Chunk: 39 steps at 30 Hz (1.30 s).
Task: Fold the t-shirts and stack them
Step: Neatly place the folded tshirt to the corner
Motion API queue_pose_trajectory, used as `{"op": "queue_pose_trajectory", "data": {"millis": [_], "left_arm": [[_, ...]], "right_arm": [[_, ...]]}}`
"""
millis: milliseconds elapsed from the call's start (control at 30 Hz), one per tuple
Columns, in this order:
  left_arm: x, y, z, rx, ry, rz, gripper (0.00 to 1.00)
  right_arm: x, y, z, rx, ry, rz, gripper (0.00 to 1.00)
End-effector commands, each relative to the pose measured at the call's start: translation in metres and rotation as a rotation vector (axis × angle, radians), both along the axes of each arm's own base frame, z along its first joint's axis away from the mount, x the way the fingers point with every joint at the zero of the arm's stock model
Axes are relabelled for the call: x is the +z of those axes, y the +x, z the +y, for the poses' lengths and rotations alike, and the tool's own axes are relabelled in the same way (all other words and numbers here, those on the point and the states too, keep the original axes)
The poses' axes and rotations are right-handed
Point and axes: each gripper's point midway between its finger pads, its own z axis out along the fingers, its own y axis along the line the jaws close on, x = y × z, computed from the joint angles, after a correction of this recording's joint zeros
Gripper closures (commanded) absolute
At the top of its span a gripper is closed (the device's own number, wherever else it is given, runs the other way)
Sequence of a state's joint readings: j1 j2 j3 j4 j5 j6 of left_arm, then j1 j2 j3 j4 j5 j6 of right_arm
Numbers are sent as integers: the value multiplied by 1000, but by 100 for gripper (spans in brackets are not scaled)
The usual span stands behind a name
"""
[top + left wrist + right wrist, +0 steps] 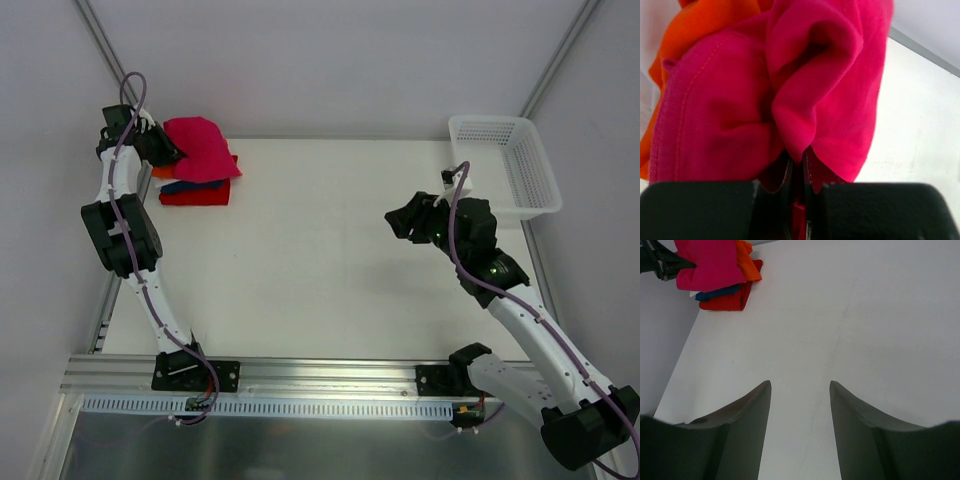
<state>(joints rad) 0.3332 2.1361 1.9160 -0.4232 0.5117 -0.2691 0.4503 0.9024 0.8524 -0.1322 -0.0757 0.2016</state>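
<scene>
I see left hand (798,172) pinching pink shirt (205,148) atop folded shirts (196,194); right hand (800,392) wide, empty, above surface (320,260).

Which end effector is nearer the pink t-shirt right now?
Left. The left end effector is clamped on a fold of the pink t-shirt; the right end effector hangs open over the table, far to its right.
</scene>
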Motion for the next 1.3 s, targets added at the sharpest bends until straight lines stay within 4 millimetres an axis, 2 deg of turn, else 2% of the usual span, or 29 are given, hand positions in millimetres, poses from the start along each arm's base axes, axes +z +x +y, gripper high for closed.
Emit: {"op": "queue_pose_trajectory", "data": {"millis": [0, 100, 167, 200, 233, 300, 333, 467, 567, 700, 733, 767, 867, 900, 933, 967, 1133, 1233, 1267], "left_arm": [[-15, 6, 19, 48, 97, 13, 100], [-20, 3, 29, 90, 138, 36, 100], [-24, -1, 38, 133, 176, 57, 87], [-20, -2, 41, 147, 193, 53, 80], [-20, -5, 42, 154, 203, 59, 60], [-14, -7, 46, 174, 222, 55, 49], [-12, -8, 46, 176, 225, 53, 39], [4, -11, 47, 189, 240, 28, 19], [13, -13, 45, 194, 244, 14, 8], [40, -17, 40, 201, 270, -32, 1], [43, -19, 39, 203, 274, -35, 1], [56, -22, 37, 208, 280, -58, 1], [70, -27, 29, 207, 281, -81, 1], [84, -31, 26, 211, 281, -108, 1], [89, -33, 20, 203, 280, -115, 1], [104, -37, 16, 203, 285, -145, 1], [136, -38, -12, 151, 284, -222, 1], [148, -37, -28, 121, 276, -252, 1], [147, -34, -34, 103, 265, -253, 1]], "right_arm": [[4, -5, -1, 5, 6, -16, 46], [1, -5, -2, 4, 1, -10, 46], [-4, -5, -1, 5, -1, 2, 46], [-5, -5, -1, 6, -1, 3, 46], [-6, -5, -1, 7, 0, 6, 46], [-10, -5, 0, 10, -2, 15, 46], [-12, -4, 1, 12, -1, 19, 46], [-15, -5, 2, 16, 1, 22, 46], [-18, -5, 2, 15, -1, 24, 46], [-23, -4, 5, 27, 4, 36, 46], [-24, -5, 5, 29, 4, 39, 46], [-26, -5, 6, 30, 5, 41, 46], [-29, -5, 5, 29, 5, 45, 46], [-29, -5, 6, 30, 9, 44, 46], [-29, -5, 6, 30, 10, 43, 46], [-31, -5, 6, 31, 9, 46, 46], [-32, -3, 9, 34, 20, 47, 46], [-34, -2, 10, 36, 16, 52, 46], [-34, -2, 9, 34, 17, 53, 46]]}}
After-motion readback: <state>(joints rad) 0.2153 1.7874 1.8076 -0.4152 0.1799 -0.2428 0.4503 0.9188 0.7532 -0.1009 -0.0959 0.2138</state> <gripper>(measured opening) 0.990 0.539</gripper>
